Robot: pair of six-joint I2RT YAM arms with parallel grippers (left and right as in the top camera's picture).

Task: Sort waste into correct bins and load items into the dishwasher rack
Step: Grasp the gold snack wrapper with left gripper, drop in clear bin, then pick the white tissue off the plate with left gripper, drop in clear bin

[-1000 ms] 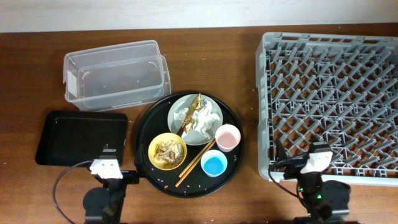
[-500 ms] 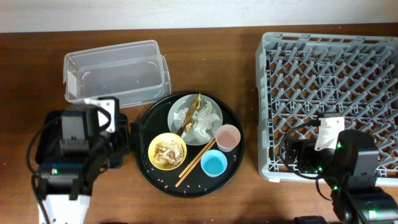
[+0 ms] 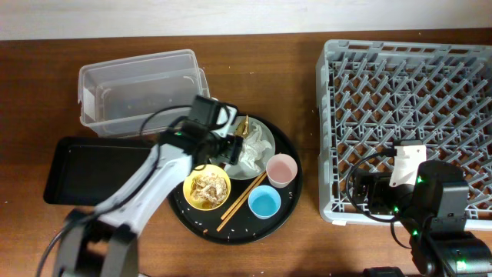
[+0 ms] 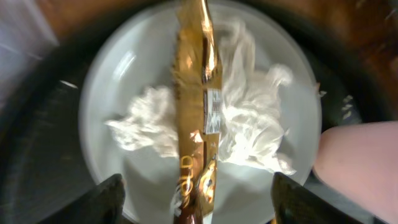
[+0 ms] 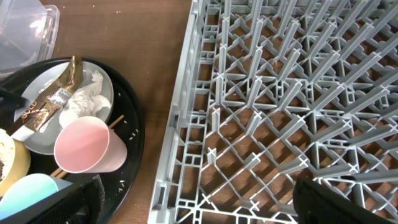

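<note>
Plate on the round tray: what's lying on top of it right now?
Crumpled white tissue lies on the plate, with a brown-gold wrapper strip laid across the tissue. Whatever is under the tissue is covered and cannot be seen.

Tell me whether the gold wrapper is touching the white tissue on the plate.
Touching. The left wrist view shows the gold wrapper lying directly across the crumpled white tissue, overlapping it.

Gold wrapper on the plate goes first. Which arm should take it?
Left. The left hand hovers open directly over the gold wrapper on the plate; the right hand sits over the dishwasher rack's corner, off to the side.
</note>
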